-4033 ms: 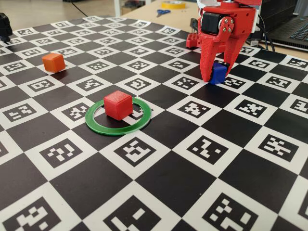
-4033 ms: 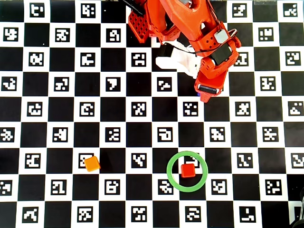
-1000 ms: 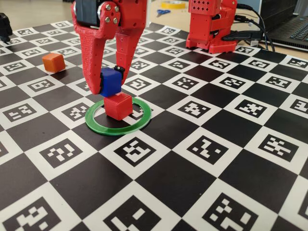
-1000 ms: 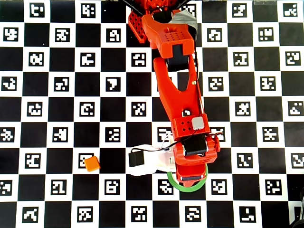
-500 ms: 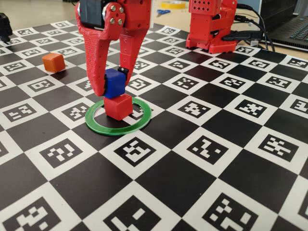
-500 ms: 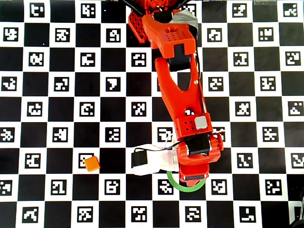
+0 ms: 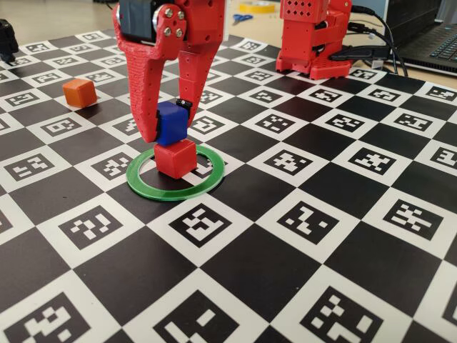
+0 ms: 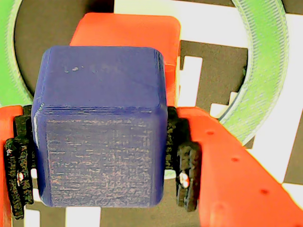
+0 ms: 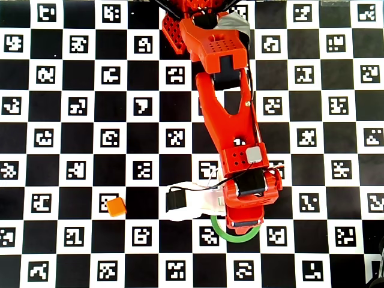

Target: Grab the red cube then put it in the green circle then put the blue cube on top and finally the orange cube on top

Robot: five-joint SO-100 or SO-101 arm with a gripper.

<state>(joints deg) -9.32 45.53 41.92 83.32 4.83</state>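
Fixed view's centre-left shows the gripper (image 7: 166, 128) clamping the blue cube (image 7: 171, 122) just above the red cube (image 7: 176, 158) inside the green circle (image 7: 176, 189); next, probably lower squarely and release.

1. The arm (image 9: 225, 114) is bright red printed plastic with rows of small round holes.
2. The gripper (image 7: 166, 132) has long tapering red fingers (image 7: 143, 93) dotted with holes.
3. Black ribbed pads (image 8: 187, 175) line the fingers.
4. A black motor (image 7: 139, 18) sits at its 12 o'clock.
5. A white camera mount (image 9: 192, 204) juts out at 9 o'clock of the wrist in the overhead view.
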